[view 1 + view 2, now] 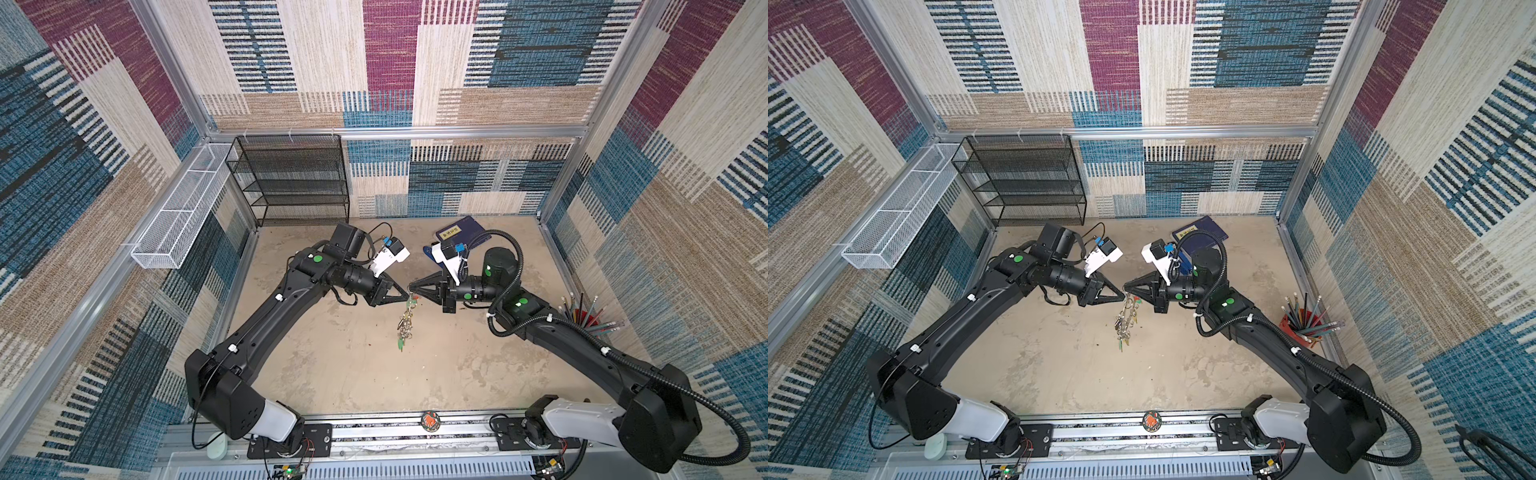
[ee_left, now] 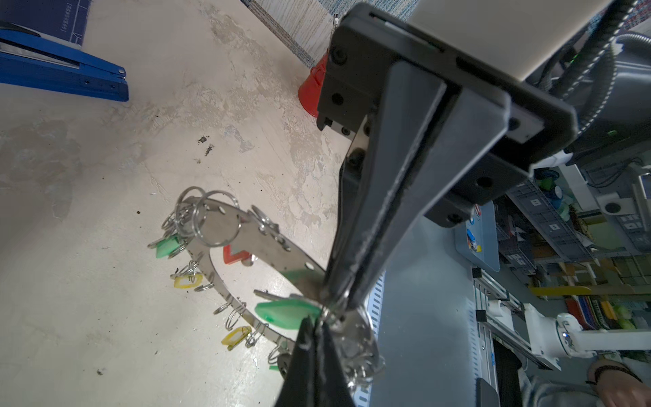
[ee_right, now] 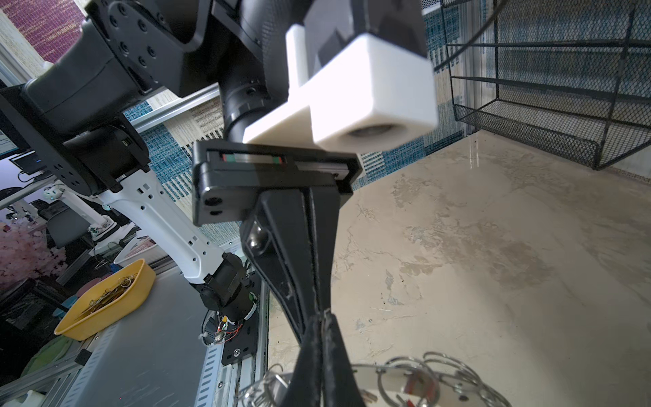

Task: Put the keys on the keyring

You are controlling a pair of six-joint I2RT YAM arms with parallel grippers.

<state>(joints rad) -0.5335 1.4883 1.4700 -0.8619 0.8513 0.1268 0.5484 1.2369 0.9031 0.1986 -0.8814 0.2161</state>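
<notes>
Left tool (image 1: 407,296): jaws fully closed, pinching the top edge of the keyring (image 1: 404,324). The keyring hangs clear of the counter (image 1: 332,374), midway between both arms. The green-tagged key (image 2: 287,313) lies against the ring beside that pinch; whether it is threaded cannot be told. Black-tagged key not found.

Right tool (image 1: 412,286): jaws closed too, tips at the same spot; what they pinch cannot be told.

You should hold the left grip firm and work one split ring only with the right, slowly, so the disc does not swing.

Writing: the label on the blue book (image 1: 461,230) and the round sticker (image 1: 430,420) on the front rail are too small to read.
</notes>
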